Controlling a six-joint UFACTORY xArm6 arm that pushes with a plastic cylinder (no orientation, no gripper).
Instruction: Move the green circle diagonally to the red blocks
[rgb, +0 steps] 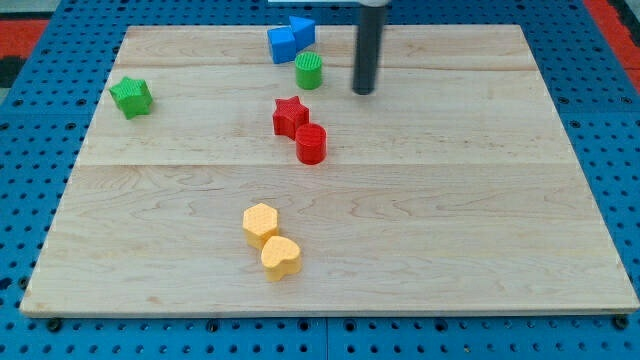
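The green circle stands near the view's top, just below two blue blocks. The red star and the red circle sit touching each other a little below it, near the board's middle. My tip is down on the board to the right of the green circle, with a small gap between them, and up and to the right of the red blocks.
A green star lies at the view's left. A yellow hexagon and a yellow heart sit together toward the view's bottom. The wooden board rests on a blue pegboard.
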